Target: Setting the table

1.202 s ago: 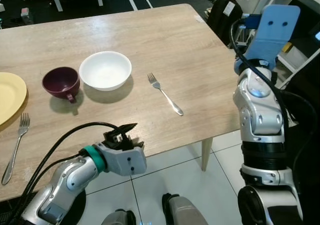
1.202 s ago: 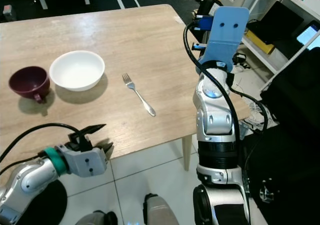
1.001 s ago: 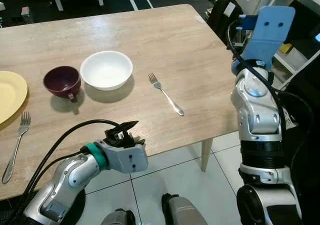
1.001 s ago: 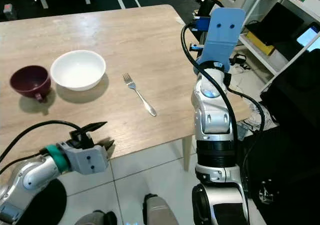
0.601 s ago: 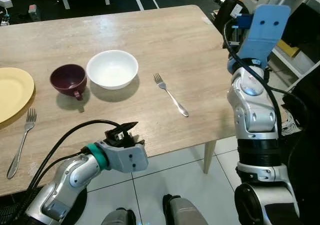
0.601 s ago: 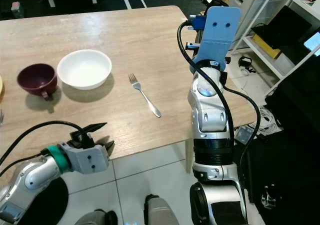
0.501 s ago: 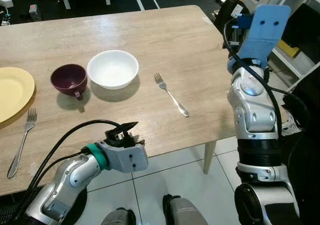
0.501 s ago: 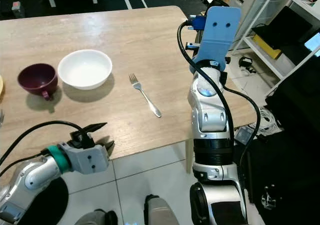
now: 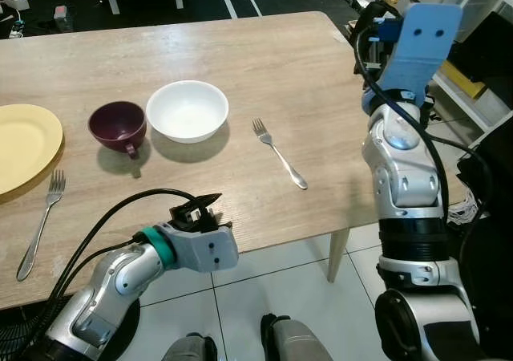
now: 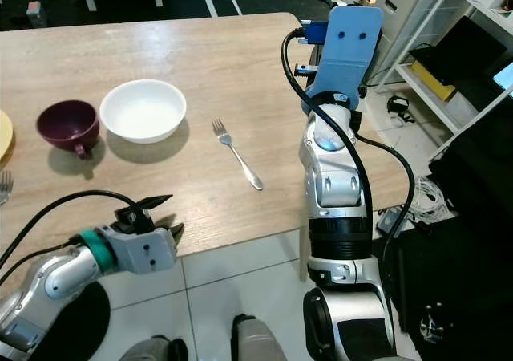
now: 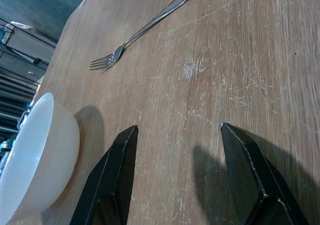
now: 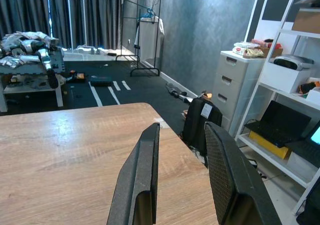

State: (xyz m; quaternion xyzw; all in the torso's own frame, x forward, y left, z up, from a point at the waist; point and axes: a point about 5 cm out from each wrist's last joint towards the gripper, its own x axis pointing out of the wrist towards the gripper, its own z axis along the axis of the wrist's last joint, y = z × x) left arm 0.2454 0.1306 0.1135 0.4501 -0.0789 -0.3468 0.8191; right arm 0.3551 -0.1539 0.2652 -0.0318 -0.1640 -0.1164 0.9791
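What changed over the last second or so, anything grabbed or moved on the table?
Nothing grabbed or released. The whole picture slid, so the head camera moved, not the tableware. The left pincer still hovers open over the table's near edge; the right pincer stays raised and open. Yellow plate, both forks, maroon cup and white bowl keep their layout.
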